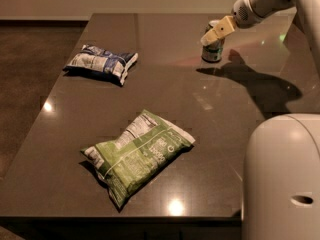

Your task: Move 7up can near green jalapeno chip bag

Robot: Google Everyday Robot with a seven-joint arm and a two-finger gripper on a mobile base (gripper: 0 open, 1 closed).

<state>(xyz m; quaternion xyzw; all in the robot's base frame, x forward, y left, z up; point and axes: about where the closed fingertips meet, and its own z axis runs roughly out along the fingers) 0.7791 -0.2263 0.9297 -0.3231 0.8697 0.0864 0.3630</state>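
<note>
The 7up can (212, 52) stands upright at the far right of the dark table (220, 134). My gripper (218, 32) reaches in from the upper right and lies over the can's top in this view. The green jalapeno chip bag (140, 156) lies flat near the table's front edge, left of centre, well apart from the can.
A smaller blue and white bag (101, 63) lies at the far left of the table. My white body (282, 179) fills the lower right corner. The arm's shadow falls on the table right of the can. The floor drops off at the left.
</note>
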